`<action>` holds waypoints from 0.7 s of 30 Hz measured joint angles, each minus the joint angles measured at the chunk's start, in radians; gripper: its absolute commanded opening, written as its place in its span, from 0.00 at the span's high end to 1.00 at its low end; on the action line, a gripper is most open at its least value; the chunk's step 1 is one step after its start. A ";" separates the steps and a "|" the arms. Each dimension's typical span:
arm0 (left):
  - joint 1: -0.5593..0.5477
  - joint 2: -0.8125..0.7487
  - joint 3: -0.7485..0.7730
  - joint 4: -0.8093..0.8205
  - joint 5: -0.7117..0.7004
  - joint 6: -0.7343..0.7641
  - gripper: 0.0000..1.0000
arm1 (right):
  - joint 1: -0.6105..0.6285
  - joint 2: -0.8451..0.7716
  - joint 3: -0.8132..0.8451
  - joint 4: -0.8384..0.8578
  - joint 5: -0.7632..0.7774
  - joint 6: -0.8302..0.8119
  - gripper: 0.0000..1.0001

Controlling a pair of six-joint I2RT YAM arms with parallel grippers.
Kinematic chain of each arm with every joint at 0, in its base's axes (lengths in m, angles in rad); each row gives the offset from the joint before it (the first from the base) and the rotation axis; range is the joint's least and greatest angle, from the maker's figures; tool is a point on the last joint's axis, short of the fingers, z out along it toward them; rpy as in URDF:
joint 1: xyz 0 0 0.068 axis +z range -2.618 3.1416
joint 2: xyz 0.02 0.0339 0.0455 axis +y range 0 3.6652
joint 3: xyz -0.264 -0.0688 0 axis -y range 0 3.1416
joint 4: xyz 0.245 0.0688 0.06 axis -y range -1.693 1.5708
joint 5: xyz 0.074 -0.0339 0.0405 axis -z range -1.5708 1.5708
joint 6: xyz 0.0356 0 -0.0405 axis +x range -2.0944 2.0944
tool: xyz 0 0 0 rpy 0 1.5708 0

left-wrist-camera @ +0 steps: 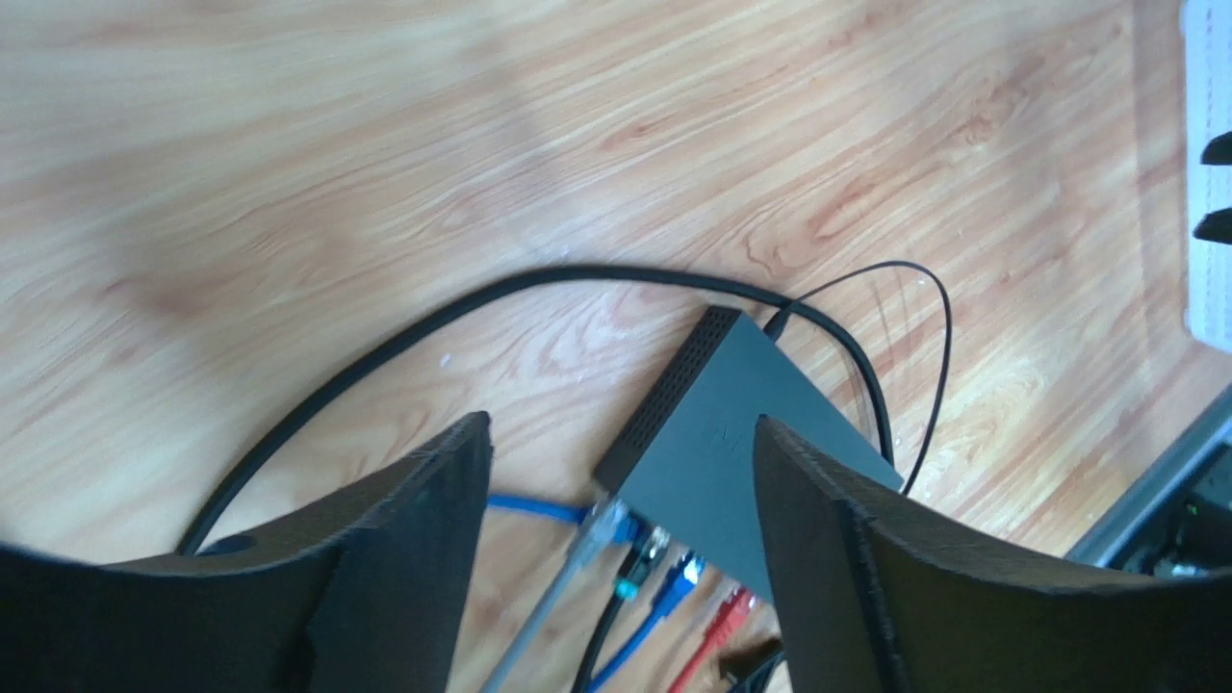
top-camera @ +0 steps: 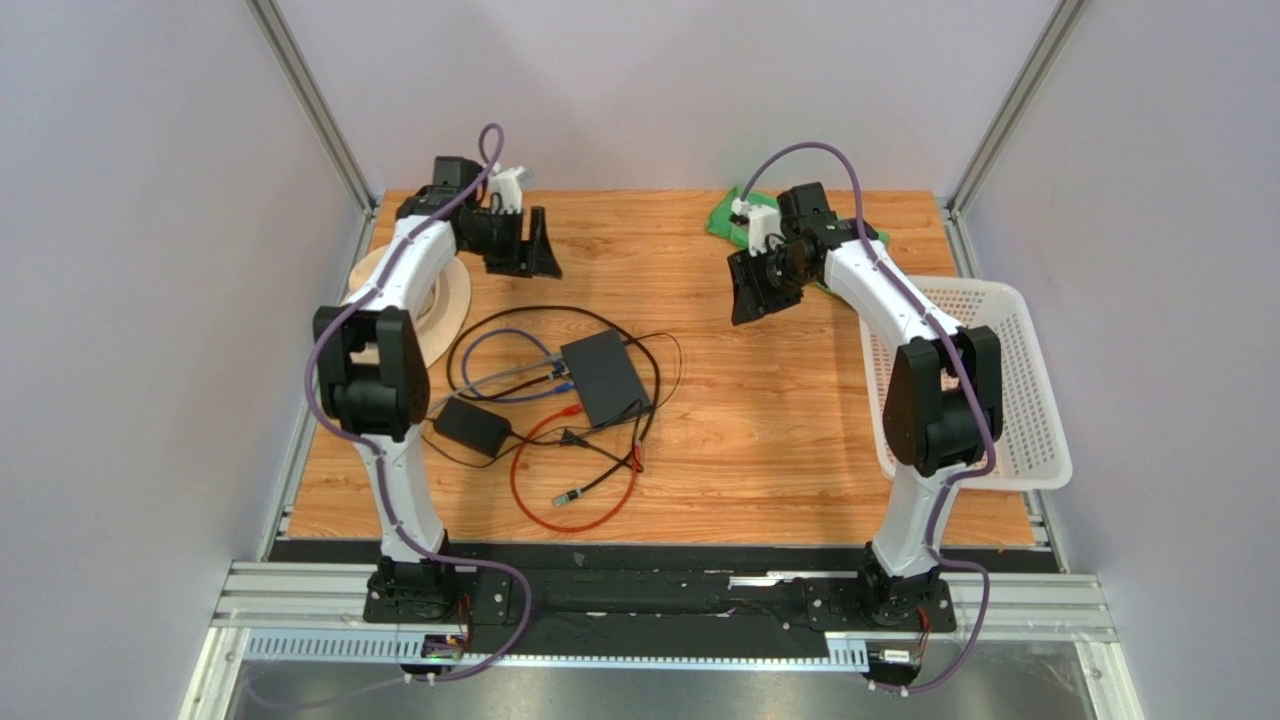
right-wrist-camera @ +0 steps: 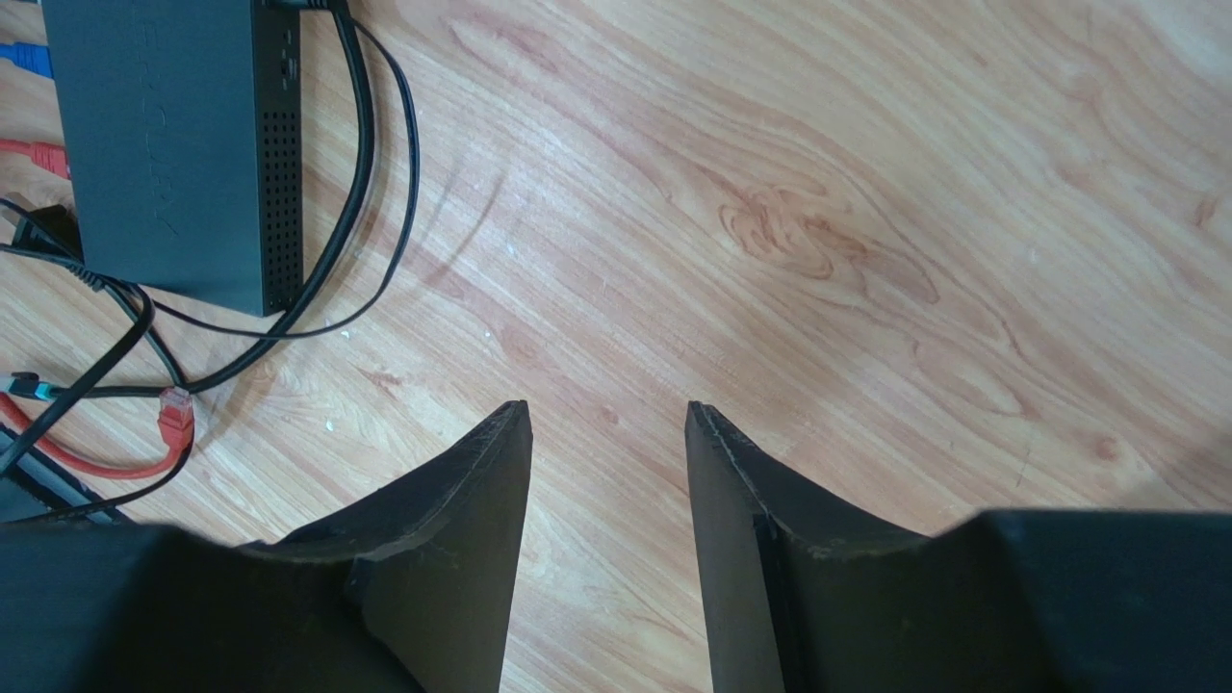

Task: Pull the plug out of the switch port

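Note:
The switch (top-camera: 604, 375) is a flat black box in the middle of the table, also in the left wrist view (left-wrist-camera: 752, 448) and the right wrist view (right-wrist-camera: 159, 145). Several plugs sit in its left edge: grey (left-wrist-camera: 600, 527), black with a teal tip (left-wrist-camera: 636, 556), blue (left-wrist-camera: 673, 578) and red (left-wrist-camera: 728, 614). Which socket is which cannot be told. My left gripper (top-camera: 526, 267) (left-wrist-camera: 619, 423) is open and empty, high above the table behind the switch. My right gripper (top-camera: 760, 308) (right-wrist-camera: 608, 409) is open and empty over bare wood, right of the switch.
A smaller black adapter brick (top-camera: 470, 428) lies left of the switch. A red cable loop (top-camera: 559, 483) with a loose red plug (right-wrist-camera: 174, 419) lies in front, with black and blue cables around. A white basket (top-camera: 1037, 450) stands at the right, a pale hat (top-camera: 439, 308) far left, a green object (top-camera: 730, 213) at the back.

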 measured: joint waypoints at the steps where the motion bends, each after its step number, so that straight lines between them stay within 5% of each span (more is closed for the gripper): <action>1: 0.016 -0.042 -0.027 -0.004 -0.014 0.000 0.30 | 0.000 0.008 0.013 0.000 -0.001 0.000 0.52; 11: -0.019 -0.161 -0.317 -0.080 -0.093 0.005 0.37 | 0.010 0.134 0.159 0.012 -0.010 0.012 0.52; 21: -0.012 -0.146 -0.353 -0.095 -0.154 0.045 0.43 | 0.042 0.155 0.159 0.011 -0.023 0.016 0.51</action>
